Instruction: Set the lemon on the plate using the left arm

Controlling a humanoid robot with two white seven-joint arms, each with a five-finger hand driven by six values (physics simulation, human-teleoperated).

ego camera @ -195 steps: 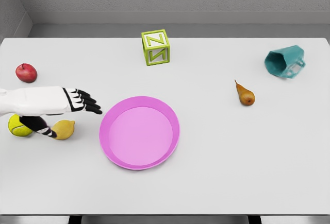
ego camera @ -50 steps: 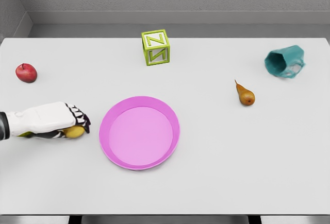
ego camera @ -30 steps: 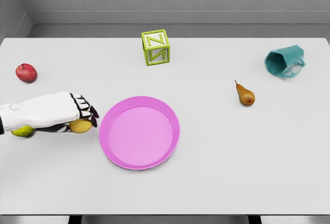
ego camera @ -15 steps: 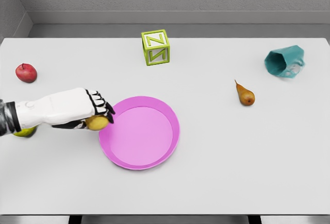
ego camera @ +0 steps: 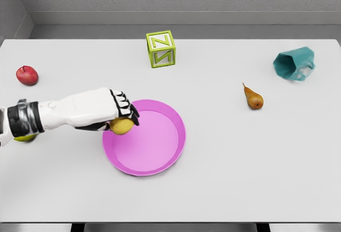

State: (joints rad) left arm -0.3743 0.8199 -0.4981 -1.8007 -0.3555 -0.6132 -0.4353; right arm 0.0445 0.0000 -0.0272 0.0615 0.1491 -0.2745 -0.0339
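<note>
**Lemon held over the plate's left rim**

Reaching in from the bench's left edge, forearm nearly level and angled slightly toward the far edge. Left robot hand (ego camera: 118, 113) palm down, black fingers (ego camera: 129, 116) curled over and around the lemon (ego camera: 121, 126), gripping it from above. Wrist cuff dark-banded near the left edge.

Lemon: yellow, smooth, oval, only its lower half showing beneath the fingers. Positioned over the inner left rim of the pink plate (ego camera: 160, 154); touching the plate or held above it — cannot tell. Long axis roughly parallel to the bench's near edge, running left to right; tips hidden by the fingers, so pointing direction unclear.

Plate round, shallow, lying toward the bench's near-left area. Partly hidden under the forearm at the left edge: a yellow-green ball (ego camera: 24, 136). Elsewhere: red apple (ego camera: 27, 75) by the left edge, green letter block (ego camera: 161, 48) near the far edge, pear (ego camera: 253, 97) and tipped teal cup (ego camera: 293, 63) toward the right edge.
</note>
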